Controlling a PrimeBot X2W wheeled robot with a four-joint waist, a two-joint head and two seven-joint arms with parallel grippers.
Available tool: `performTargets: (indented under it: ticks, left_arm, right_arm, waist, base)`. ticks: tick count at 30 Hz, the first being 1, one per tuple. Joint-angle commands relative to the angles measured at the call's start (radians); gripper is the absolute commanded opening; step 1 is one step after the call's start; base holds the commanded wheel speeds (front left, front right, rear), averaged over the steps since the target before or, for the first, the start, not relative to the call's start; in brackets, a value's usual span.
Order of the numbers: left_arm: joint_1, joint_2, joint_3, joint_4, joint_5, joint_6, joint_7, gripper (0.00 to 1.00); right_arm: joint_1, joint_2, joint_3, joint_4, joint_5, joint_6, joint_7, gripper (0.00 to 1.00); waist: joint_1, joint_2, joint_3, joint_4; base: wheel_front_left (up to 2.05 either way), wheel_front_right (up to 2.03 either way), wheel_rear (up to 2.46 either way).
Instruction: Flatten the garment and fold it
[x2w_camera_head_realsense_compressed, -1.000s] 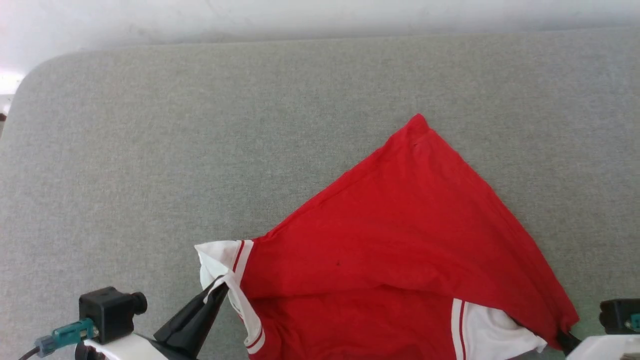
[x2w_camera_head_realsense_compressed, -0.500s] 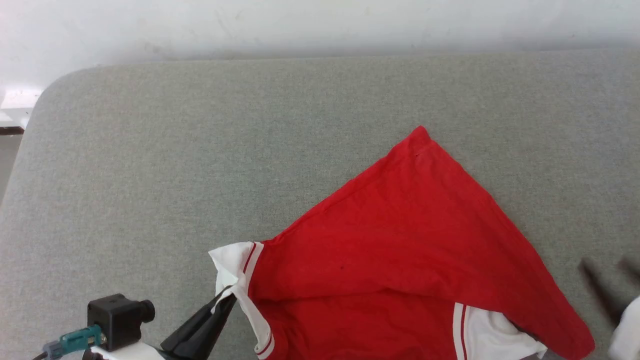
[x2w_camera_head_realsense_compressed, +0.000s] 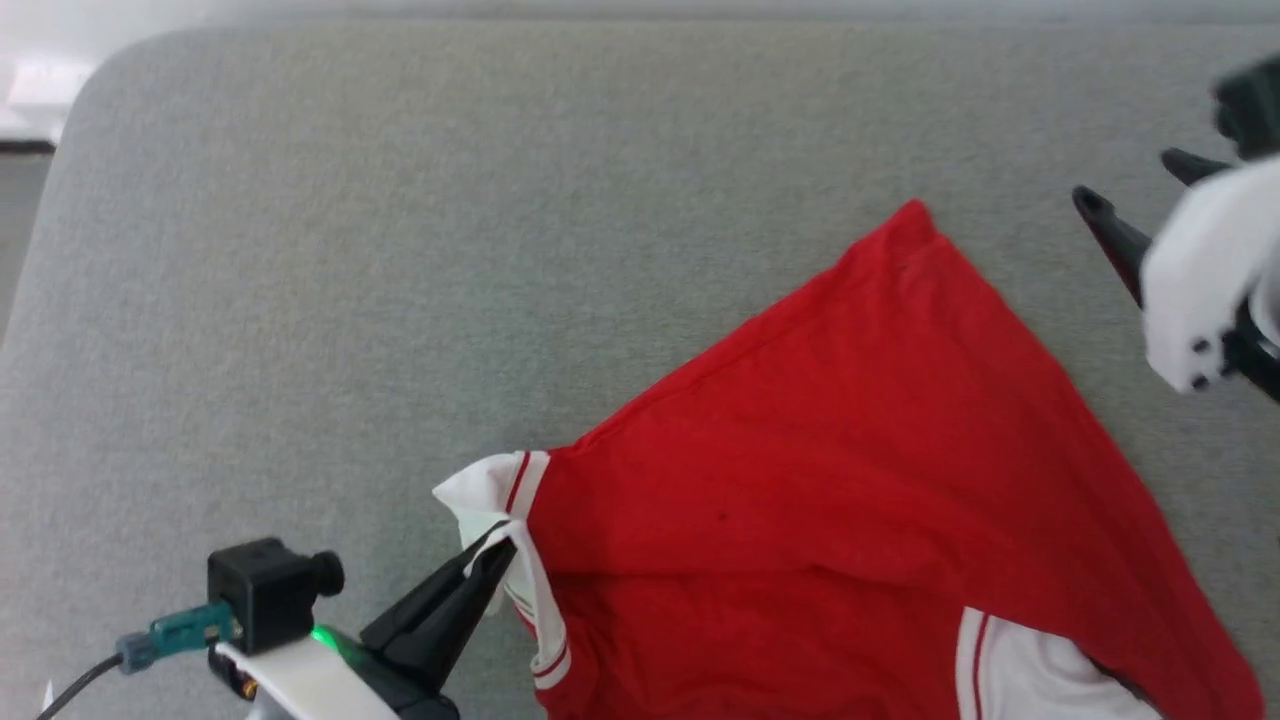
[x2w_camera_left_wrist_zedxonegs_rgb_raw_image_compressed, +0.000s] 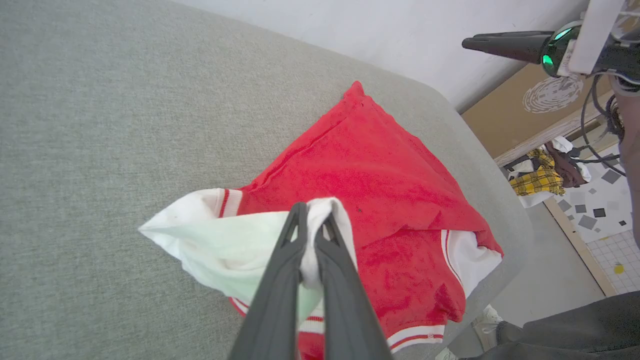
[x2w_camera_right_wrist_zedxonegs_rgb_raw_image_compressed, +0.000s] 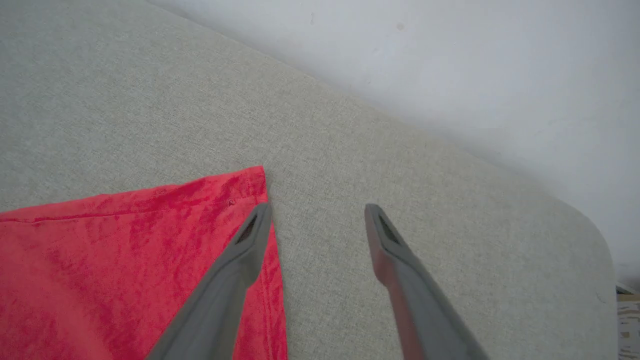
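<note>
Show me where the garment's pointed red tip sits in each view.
Head view: garment's red tip, upper right of centre.
Left wrist view: the tip, just above centre.
Right wrist view: the tip, left of centre, just above a fingertip.
Shared landmark: the open right gripper, near that tip.

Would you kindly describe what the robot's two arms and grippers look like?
The left gripper and right gripper each have two long, dark, tapering fingers on a glossy white wrist casing. Beside the left one sits a black boxy camera with a teal plug and a dark cable; a green light glows at its finger base.
</note>
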Motion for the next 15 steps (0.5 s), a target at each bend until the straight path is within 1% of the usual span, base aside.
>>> performTargets:
  ticks: [1,4,7,8,12,15]
  left_arm:
    - [-0.025,-0.011,-0.004,0.009,0.005,-0.012,-0.003,0.0]
    - [-0.053,-0.025,-0.016,0.026,0.006,-0.027,-0.004,0.0]
    - [-0.077,-0.039,-0.027,0.045,0.007,-0.042,-0.008,0.0]
    - [-0.077,-0.039,-0.027,0.045,0.007,-0.042,-0.008,0.0]
    - [-0.104,-0.054,-0.037,0.068,0.007,-0.058,-0.016,0.0]
    - [-0.122,-0.063,-0.044,0.083,0.007,-0.068,-0.023,0.0]
  right_arm:
    - [-0.041,0.002,0.031,0.046,-0.01,-0.001,0.021,1.0]
    - [-0.11,0.013,0.082,0.143,-0.016,-0.001,0.06,1.0]
    - [-0.151,0.018,0.114,0.216,-0.024,-0.001,0.086,1.0]
    - [-0.151,0.018,0.114,0.216,-0.024,-0.001,0.086,1.0]
    - [-0.17,0.003,0.144,0.287,-0.046,-0.001,0.112,1.0]
    - [-0.168,-0.002,0.143,0.335,-0.056,-0.001,0.124,1.0]
  waist:
    - [-0.0003,0.0,0.062,0.062]
    - [-0.0003,0.0,0.092,0.095]
    - [-0.0003,0.0,0.119,0.126]
    - [-0.0003,0.0,0.119,0.126]
    - [-0.0003,0.0,0.151,0.158]
    - [-0.0003,0.0,0.172,0.174]
  base:
    - [0.0,0.0,0.0]
    - [0.0,0.0,0.0]
    - [0.0,0.0,0.0]
    - [0.0,0.0,0.0]
    - [0.0,0.0,0.0]
    - [0.0,0.0,0.0]
